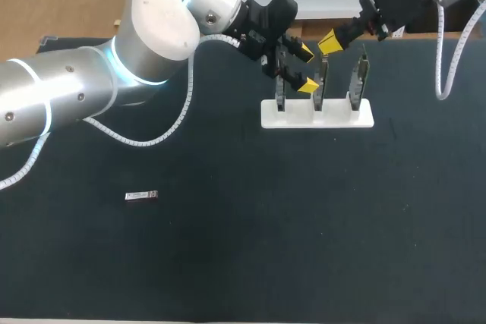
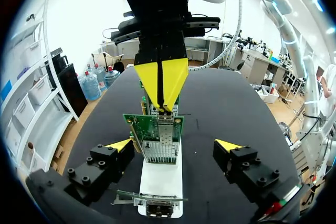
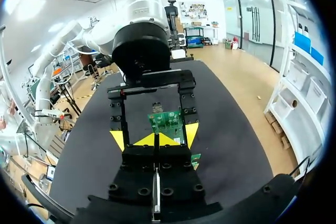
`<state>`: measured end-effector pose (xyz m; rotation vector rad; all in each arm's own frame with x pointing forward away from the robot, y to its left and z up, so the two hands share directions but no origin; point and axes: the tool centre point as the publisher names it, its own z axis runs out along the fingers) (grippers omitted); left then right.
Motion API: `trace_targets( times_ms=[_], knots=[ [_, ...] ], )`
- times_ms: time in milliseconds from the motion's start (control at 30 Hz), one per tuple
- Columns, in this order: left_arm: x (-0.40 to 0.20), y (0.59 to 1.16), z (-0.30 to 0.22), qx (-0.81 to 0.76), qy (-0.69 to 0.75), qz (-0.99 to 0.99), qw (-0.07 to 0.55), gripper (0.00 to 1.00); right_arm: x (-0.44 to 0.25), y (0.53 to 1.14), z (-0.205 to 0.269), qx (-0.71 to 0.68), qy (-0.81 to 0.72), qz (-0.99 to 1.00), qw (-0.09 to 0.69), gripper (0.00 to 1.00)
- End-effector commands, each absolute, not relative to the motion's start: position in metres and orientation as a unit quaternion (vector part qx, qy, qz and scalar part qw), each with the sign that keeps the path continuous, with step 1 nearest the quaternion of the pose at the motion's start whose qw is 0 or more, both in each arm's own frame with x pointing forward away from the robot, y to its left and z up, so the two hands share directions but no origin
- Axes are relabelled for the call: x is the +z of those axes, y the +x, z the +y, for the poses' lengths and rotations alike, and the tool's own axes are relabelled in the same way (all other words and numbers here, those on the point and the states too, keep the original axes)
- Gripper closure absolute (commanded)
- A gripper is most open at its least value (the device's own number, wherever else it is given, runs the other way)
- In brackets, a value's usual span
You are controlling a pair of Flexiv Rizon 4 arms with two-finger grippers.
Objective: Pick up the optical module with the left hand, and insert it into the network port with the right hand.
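The optical module [image 1: 141, 196], small and silver, lies alone on the black table, far to the left of both grippers. My left gripper [image 1: 306, 69] hangs open over the white rack [image 1: 317, 114] of three upright network cards. In the left wrist view its fingers [image 2: 119, 144] stand wide apart on either side of the middle card [image 2: 160, 137] without touching it. My right gripper [image 1: 330, 43] faces it from the other side of that card, shut, its yellow tips [image 2: 161, 80] pressed together with nothing seen between them. From the right wrist, my right gripper [image 3: 156, 140] points at the same card [image 3: 168, 121].
The rack's nearest card [image 2: 152, 203] sits under my left gripper, and the third card [image 1: 363, 77] stands at the rack's right end. My left arm's white cable [image 1: 152, 140] droops onto the table. Bare black tabletop [image 1: 304, 233] spreads in front of the rack.
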<state>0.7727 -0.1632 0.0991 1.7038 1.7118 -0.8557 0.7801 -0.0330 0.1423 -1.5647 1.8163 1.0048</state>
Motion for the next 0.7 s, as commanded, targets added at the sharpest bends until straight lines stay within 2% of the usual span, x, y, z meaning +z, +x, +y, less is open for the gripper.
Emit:
trace_targets(
  times_ms=[33,333,700],
  knots=[
    [0.100,0.774,-0.164,-0.319,0.638,0.642,0.282,0.00,0.131,0.784,-0.033,0.375,-0.578,0.675,0.262,1.00],
    [0.100,0.774,-0.164,-0.319,0.638,0.642,0.282,0.00,0.129,0.782,-0.033,0.381,-0.572,0.678,0.261,1.00],
    [0.100,0.774,-0.164,-0.319,0.638,0.642,0.282,0.00,0.173,0.788,-0.037,0.393,-0.572,0.648,0.314,1.00]
  ],
)
